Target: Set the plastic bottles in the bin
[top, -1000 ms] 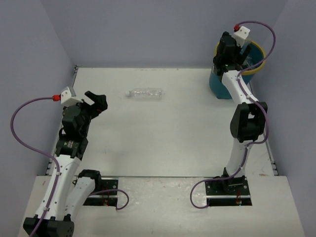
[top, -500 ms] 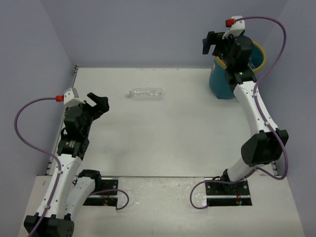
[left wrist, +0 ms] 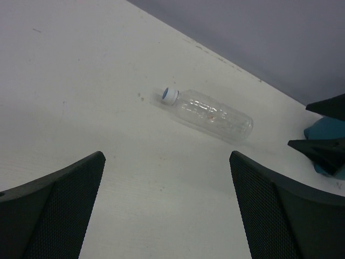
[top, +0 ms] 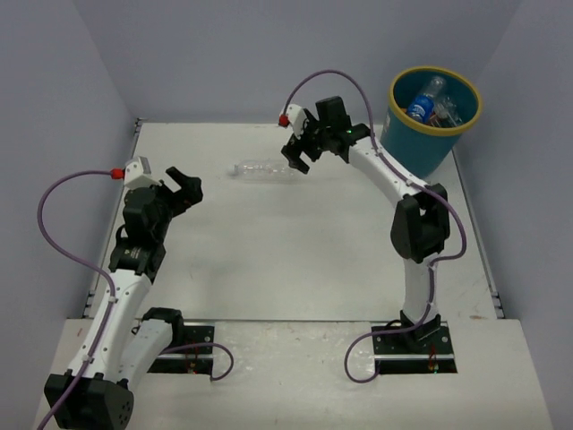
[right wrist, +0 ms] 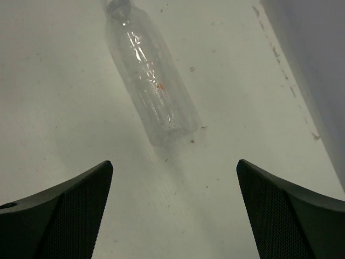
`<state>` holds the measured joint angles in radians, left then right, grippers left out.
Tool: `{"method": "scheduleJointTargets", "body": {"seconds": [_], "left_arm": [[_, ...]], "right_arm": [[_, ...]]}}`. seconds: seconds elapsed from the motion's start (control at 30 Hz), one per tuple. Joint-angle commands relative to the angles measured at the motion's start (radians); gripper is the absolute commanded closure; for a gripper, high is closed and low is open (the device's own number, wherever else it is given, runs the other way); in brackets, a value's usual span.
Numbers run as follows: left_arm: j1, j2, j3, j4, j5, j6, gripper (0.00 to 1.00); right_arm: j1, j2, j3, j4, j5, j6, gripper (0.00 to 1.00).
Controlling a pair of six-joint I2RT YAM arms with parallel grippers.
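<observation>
Because the clear bottle (top: 262,169) on its side far on the table (top: 295,260), left of middle, looks empty and thin, it is likely light, squashy and quick to roll, so a soft pinch across its middle seems best. A second ago the right gripper (top: 299,157) was over the far-right bin (top: 421,150); now it hangs beside the bottle, and both it and the left gripper (top: 185,185) are wide open, holding nothing.

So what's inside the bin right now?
Inside the bin, a blue-labelled clear bottle lies on top, with another clear bottle beside it. Anything beneath them is covered, so the full count cannot be told.
</observation>
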<state>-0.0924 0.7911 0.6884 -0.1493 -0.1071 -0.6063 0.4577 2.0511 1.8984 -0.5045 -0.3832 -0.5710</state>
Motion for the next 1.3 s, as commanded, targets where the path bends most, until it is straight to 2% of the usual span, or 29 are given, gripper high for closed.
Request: {"method": "scheduleJointTargets", "body": {"seconds": [0.0,0.23,0.33,0.53,0.67,0.87,0.97,1.03,1.2,1.27], "left_arm": [[0.006,0.019,0.013,0.046,-0.001,0.049,0.0],[0.006,0.046,0.007,0.062,-0.013,0.053,0.0],[0.008,0.057,0.0,0.079,-0.015,0.056,0.0],[0.006,0.081,0.007,0.082,-0.03,0.063,0.0],[0.006,0.103,0.017,0.089,-0.058,0.063,0.0],[0.006,0.149,0.037,0.106,-0.06,0.08,0.0],[0.006,0.17,0.052,0.102,-0.076,0.089,0.0],[0.006,0.178,0.059,0.097,-0.08,0.089,0.0],[0.006,0.186,0.059,0.104,-0.072,0.085,0.0],[0.006,0.183,0.059,0.096,-0.071,0.085,0.0]], "right_arm": [[0.044,0.092,0.131,-0.05,0.055,-0.084,0.01],[0.101,0.307,0.321,-0.167,0.026,-0.101,0.01],[0.116,0.349,0.307,-0.059,0.099,-0.06,0.01],[0.118,0.436,0.376,0.045,0.12,-0.001,0.01],[0.124,0.484,0.442,0.04,0.184,-0.004,0.01],[0.105,0.484,0.39,0.036,0.195,-0.093,0.01],[0.084,0.511,0.466,-0.064,0.114,-0.091,0.17],[0.082,0.495,0.434,-0.066,0.101,-0.105,0.42],[0.082,0.479,0.408,-0.075,0.089,-0.122,0.36],[0.081,0.478,0.405,-0.075,0.095,-0.117,0.46]]}}
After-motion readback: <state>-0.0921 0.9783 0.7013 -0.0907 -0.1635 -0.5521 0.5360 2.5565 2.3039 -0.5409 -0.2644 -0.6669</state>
